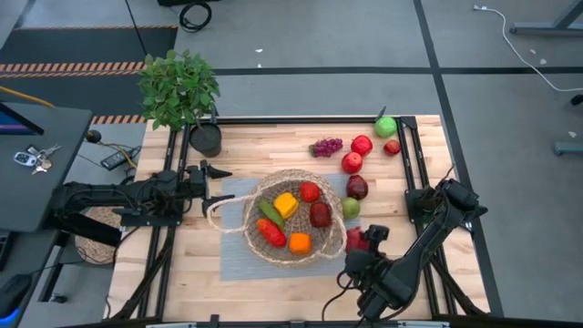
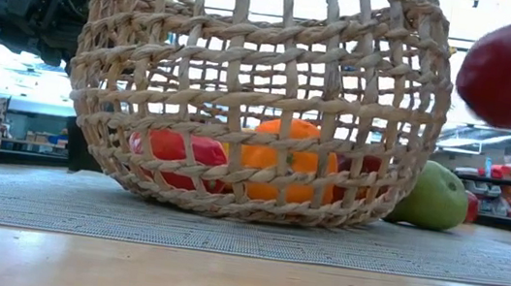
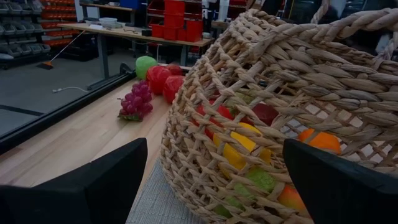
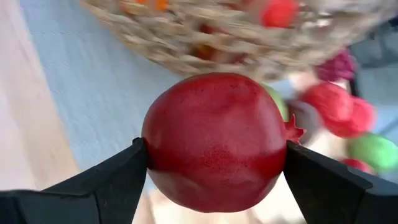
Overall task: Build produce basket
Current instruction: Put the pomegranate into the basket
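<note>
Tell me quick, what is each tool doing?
Left tool: open, empty, beside the basket.
Right tool: shut on the red pomegranate.

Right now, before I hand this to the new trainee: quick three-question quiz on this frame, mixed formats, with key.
1. True or false: the right gripper is shut on a red pomegranate.
2. Where is the left gripper? A) open, beside the basket, near its handle B) inside the basket C) over the grapes
3. Fill in: the green pear lies ____ the basket, on the grey mat.

Key:
1. True. The fruit sits between both fingers, lifted off the table beside the basket.
2. A.
3. Outside, against its right rim.
</note>
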Action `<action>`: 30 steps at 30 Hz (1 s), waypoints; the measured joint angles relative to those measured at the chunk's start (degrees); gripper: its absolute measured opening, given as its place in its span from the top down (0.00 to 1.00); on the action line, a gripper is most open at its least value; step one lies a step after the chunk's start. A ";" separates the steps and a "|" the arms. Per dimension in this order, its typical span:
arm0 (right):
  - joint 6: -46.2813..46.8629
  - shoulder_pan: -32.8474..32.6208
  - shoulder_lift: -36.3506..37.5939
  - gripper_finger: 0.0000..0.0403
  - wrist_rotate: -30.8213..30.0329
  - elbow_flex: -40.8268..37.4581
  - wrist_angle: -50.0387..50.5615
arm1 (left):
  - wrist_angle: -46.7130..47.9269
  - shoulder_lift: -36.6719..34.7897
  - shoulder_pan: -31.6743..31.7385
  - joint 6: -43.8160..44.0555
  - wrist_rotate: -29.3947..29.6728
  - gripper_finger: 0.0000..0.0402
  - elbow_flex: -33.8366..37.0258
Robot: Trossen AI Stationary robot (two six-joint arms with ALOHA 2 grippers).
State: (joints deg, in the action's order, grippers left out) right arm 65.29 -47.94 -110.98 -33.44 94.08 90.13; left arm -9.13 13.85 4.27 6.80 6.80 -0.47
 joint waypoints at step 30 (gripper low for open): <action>-9.99 8.82 26.85 0.13 -7.68 8.18 -0.50 | 0.07 0.02 0.02 0.03 0.00 0.05 0.01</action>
State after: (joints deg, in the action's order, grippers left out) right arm 55.30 -39.12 -84.12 -41.11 102.26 89.63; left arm -9.06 13.87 4.29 6.83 6.80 -0.46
